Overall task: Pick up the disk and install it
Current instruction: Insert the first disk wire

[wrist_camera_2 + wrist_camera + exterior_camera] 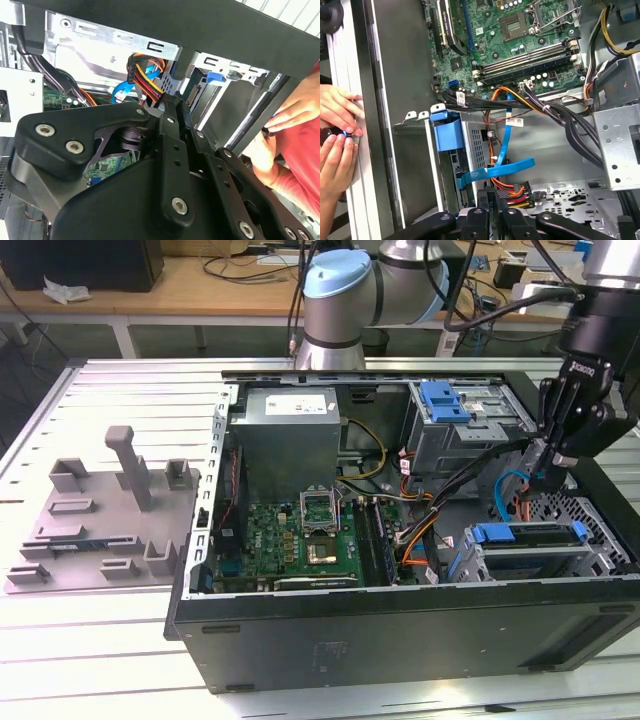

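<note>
I see the black two-finger gripper (538, 478) inside the open black metal computer case (400, 640). Its fingers (169, 135) are pressed nearly together w/ something thin between them, most likely part of a cable.

Just below its tips a flat part w/ a bright blue plastic frame stands on edge in the drive bay. I judge this is the disk (528, 533), but its label is hidden, so I am not 100% sure. If so, the pick-up is done and the step in hand is the handling of a cable. Whether the disk is fully home I cannot tell.

Any further move calls for a straight path w/ little side motion, I think. The blue flat data cable (506, 150) and the bundle of red, orange and yellow wires (147, 70) lie very near the fingertips and may snag.

The exterior view gives the gripper's height over the bay, and the green motherboard (300, 535) well to one side of it. The wrist views give the finger gap instead, and also a person's hands (335, 107) at the case wall beside the gripper, which is a risk.
</note>
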`<state>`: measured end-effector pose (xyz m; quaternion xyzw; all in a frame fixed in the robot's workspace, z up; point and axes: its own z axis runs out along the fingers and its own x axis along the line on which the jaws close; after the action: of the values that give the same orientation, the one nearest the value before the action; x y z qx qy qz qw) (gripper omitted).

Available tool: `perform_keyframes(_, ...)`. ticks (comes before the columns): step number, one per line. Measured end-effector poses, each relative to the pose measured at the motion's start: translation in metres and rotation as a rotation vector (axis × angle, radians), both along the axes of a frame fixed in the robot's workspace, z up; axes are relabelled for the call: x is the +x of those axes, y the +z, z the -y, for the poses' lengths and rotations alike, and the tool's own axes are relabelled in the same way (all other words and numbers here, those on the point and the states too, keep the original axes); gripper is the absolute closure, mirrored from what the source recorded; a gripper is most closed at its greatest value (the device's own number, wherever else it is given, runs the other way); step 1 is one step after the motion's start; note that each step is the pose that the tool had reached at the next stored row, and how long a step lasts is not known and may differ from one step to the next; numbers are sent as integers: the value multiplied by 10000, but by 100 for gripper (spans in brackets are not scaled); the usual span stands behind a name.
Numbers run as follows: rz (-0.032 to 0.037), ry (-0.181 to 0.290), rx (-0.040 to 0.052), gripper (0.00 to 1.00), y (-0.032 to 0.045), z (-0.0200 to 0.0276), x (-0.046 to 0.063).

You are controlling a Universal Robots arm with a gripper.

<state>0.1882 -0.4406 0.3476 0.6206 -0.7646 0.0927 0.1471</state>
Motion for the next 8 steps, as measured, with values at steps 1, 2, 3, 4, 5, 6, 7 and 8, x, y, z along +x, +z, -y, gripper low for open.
perform_keyframes(1, 5, 8, 56, 83, 3, 10, 0)
perform_keyframes(2, 19, 26, 185, 83, 10, 28, 0)
perform_keyframes(3, 27, 35, 247, 83, 14, 37, -1)
perform_keyframes(4, 29, 43, 290, 83, 16, 48, -2)
perform_keyframes(5, 41, 81, 436, 83, 28, 97, -8)
perform_keyframes(6, 47, 102, 491, 83, 40, 125, -12)
perform_keyframes(7, 51, 123, 524, 83, 55, 157, -19)
perform_keyframes(8, 55, 144, 563, 83, 65, 185, -25)
